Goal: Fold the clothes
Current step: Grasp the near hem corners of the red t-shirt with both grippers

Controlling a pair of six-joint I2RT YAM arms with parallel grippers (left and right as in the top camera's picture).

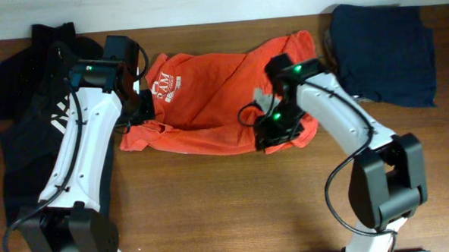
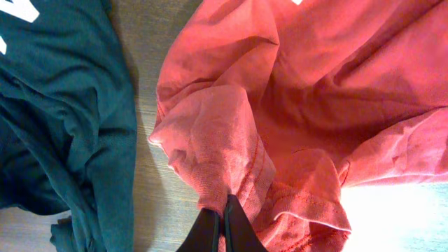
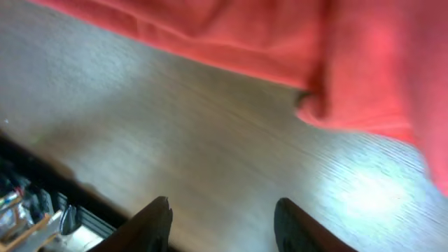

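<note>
Left gripper (image 2: 221, 208) clamped on a fold of the orange T-shirt (image 1: 208, 96); right gripper (image 3: 222, 204) half open, empty, over worktop (image 1: 228, 209) beside the shirt's edge.

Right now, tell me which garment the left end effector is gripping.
The orange shirt in the middle; the left end effector is shut on a bunched fold of it. The black garment at left and navy garment at right lie ungripped.

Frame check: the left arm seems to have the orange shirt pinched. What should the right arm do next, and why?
Probably ease the right gripper forward onto the near edge of the orange T-shirt and close. Its jaws stand open over bare table with fabric just ahead, while the left gripper is shut on a bunched fold.
</note>
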